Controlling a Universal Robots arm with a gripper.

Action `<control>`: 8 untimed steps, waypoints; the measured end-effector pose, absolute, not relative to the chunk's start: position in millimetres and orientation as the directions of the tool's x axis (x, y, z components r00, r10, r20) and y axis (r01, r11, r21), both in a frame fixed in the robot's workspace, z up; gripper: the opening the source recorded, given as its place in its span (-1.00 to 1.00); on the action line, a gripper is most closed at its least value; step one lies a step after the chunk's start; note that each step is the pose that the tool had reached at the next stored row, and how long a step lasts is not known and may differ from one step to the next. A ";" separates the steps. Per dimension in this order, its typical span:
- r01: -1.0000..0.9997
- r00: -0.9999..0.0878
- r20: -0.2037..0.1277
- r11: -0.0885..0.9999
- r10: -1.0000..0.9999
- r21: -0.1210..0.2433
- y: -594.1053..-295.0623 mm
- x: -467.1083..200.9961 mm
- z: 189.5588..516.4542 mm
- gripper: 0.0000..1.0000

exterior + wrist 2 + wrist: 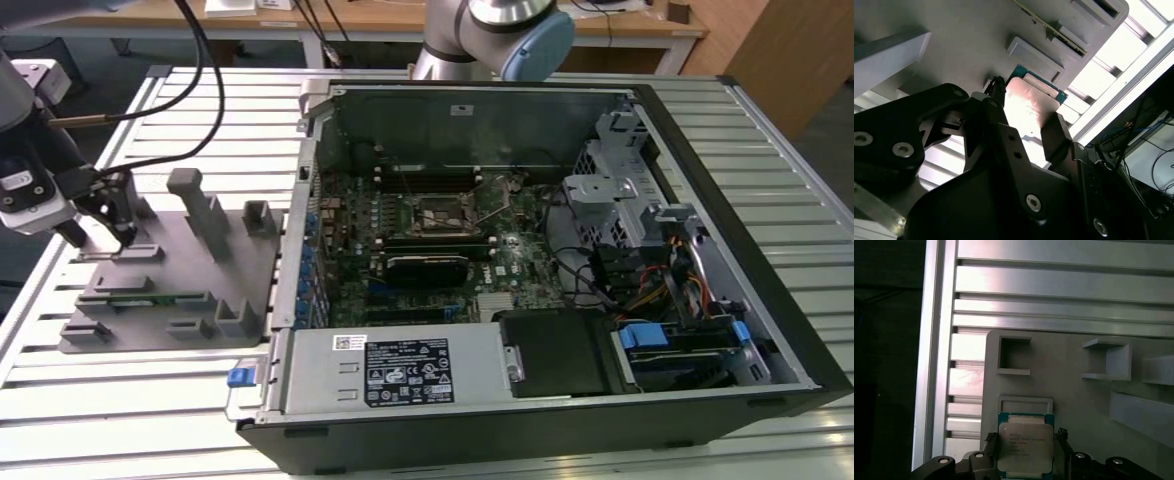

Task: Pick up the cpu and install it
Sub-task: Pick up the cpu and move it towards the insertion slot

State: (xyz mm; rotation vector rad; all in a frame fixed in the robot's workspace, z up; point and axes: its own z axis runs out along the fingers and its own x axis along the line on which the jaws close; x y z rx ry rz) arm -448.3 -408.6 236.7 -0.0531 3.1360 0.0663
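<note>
Shiny metal-topped cpu (pixel 1024 445), matt grey plastic tray (pixel 1064 355), ribbed metal table (pixel 1054 290)

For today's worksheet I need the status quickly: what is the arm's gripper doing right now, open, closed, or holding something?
Gripper: closed on the cpu, gripping it by two opposite edges, over the grey tray.

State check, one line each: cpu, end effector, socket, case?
cpu: at the grey tray, not installed; resting or lifted, cannot tell.
end effector: at the cpu, over the tray.
socket: looks empty.
computer case: lying flat, side open.
</note>
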 end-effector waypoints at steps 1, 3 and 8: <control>-0.034 -0.999 -0.005 0.999 -0.034 0.042 -408.6 -448.4 237.2 0.06; -0.034 -0.999 -0.005 0.999 -0.034 0.042 -408.6 -448.3 238.1 0.06; -0.034 -0.999 -0.005 0.999 -0.034 0.042 -408.4 -448.3 240.3 0.06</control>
